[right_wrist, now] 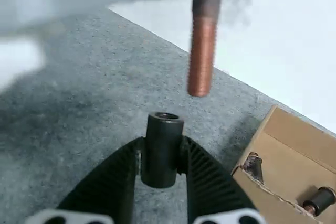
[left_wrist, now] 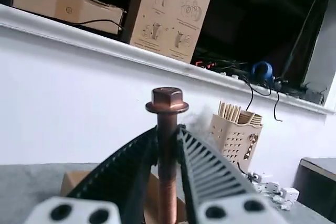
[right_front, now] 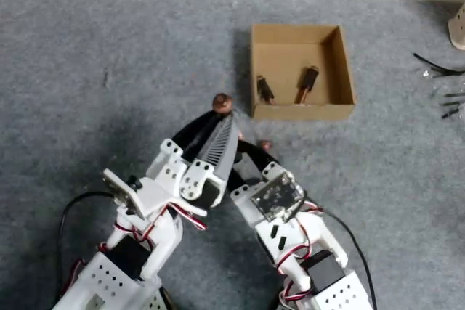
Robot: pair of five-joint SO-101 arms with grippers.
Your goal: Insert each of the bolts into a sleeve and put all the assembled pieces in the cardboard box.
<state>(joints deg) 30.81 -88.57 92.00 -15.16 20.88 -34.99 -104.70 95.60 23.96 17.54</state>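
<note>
Clamping bolt (left_wrist: 167, 102), left gripper (left_wrist: 168, 136) | clamping sleeve (right_wrist: 161, 132), right gripper (right_wrist: 160, 156) | box (right_front: 301, 112): maybe two pieces (right_front: 306, 85)

Open air lies between my bolt (right_wrist: 202, 51) tip and the sleeve (right_wrist: 160, 150) mouth below it. The cardboard box (right_front: 301, 112) wall stands just beside.

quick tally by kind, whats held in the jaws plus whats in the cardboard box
bolt: 1
sleeve: 1
assembled pieces, in the cardboard box: 2
total: 4
</note>
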